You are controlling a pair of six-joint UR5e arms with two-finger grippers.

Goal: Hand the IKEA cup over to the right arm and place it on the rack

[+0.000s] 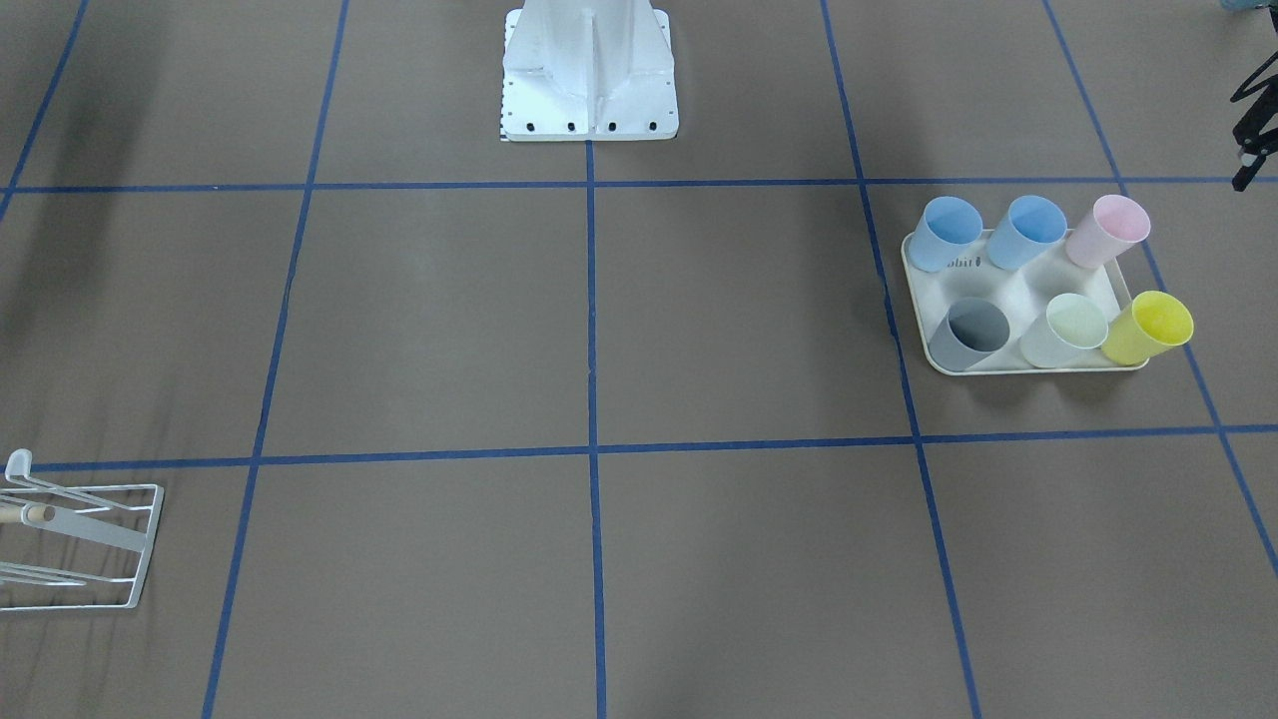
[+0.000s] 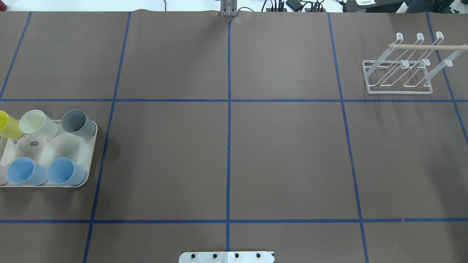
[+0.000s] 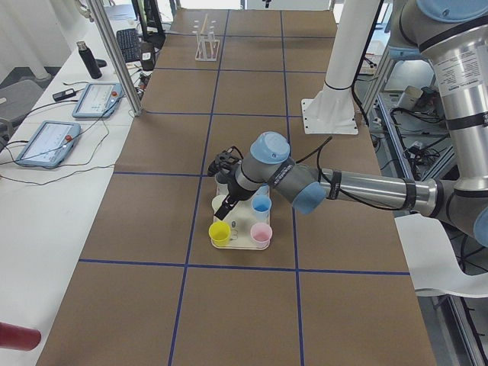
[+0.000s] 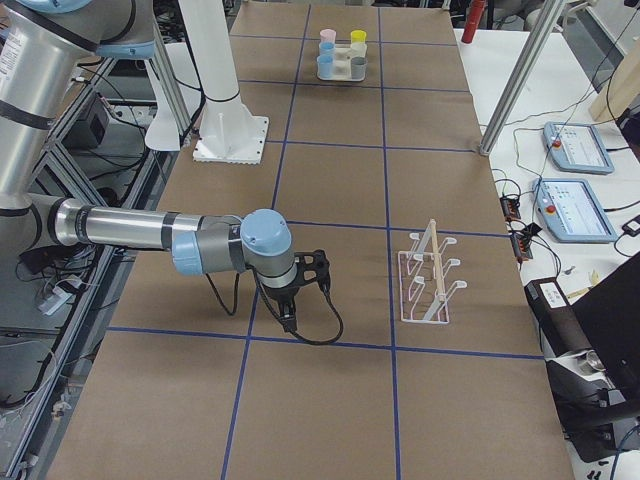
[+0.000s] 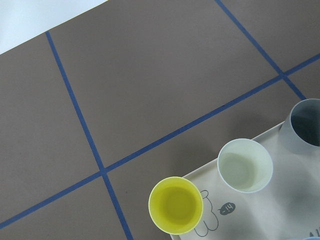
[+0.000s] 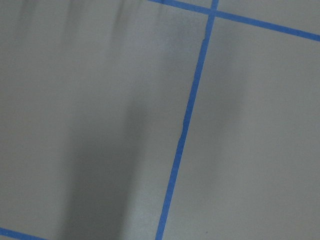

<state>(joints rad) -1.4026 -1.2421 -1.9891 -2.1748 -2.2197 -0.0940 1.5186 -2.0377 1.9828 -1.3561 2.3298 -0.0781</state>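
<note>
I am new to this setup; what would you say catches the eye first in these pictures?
The cream tray holding six pastel cups, on the robot's left, stands out, with the yellow cup brightest at its far outer corner. The left arm reaches high over that tray. Far across on the robot's right stands the white wire rack, with nothing hanging on it.

The cream rabbit-print tray (image 2: 55,146) lies on the brown table (image 2: 285,153) at the robot's far left, with six pastel plastic cups (image 2: 75,122) standing on it in two rows of three, and the white wire rack with wooden rod (image 2: 404,63) stands far right, further forward.
</note>
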